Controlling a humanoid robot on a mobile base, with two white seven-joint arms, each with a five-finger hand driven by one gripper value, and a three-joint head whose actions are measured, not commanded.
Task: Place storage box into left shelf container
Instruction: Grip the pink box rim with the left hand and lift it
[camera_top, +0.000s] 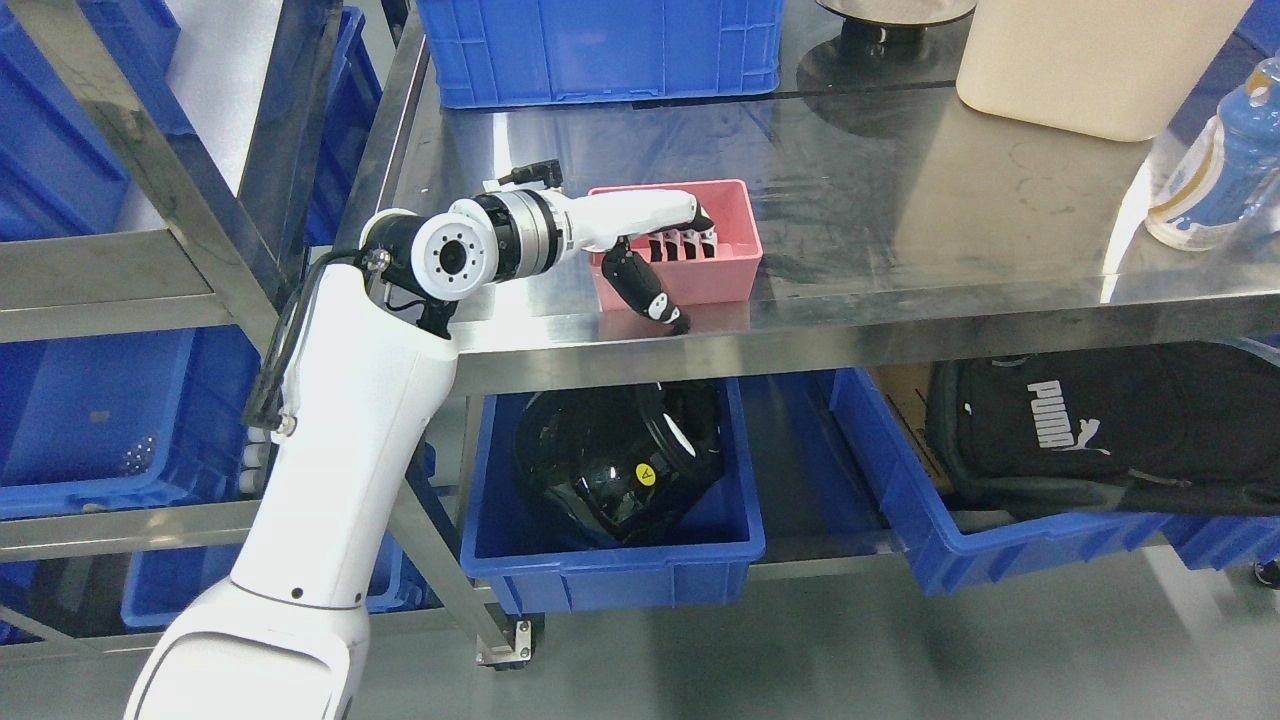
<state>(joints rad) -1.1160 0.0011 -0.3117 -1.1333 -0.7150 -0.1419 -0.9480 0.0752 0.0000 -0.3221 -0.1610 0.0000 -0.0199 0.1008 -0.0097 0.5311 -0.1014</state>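
Up on the stainless steel table (900, 230), the pink storage box (735, 262) sits near the front edge, towards the table's left end, resting flat with its open top facing up. The left robot hand (655, 255) has reached it from the left: its white back lies across the box's left rim, several fingers (690, 243) dip inside the box, and the black-and-white thumb (648, 293) runs down the outside of the front wall, its tip reaching the table surface. So the hand is clasped over the box's near left corner, the wall caught between thumb and fingers, while the box still rests on the table. The white left arm (340, 450) rises from the lower left corner and bends at the wrist towards the box. No right arm shows. To the left stands a metal shelf rack (130, 270) holding blue containers (90, 430) on its levels. At the back of the table is a blue crate (600, 45), and towards the right a cream-coloured bin (1080, 60) and, at the right edge, a plastic bottle with a blue label (1215, 165). Under the table a blue bin (610, 560) carries a glossy black helmet (615, 465), and another blue bin (930, 530) beside it holds a black bag with white lettering (1100, 430).
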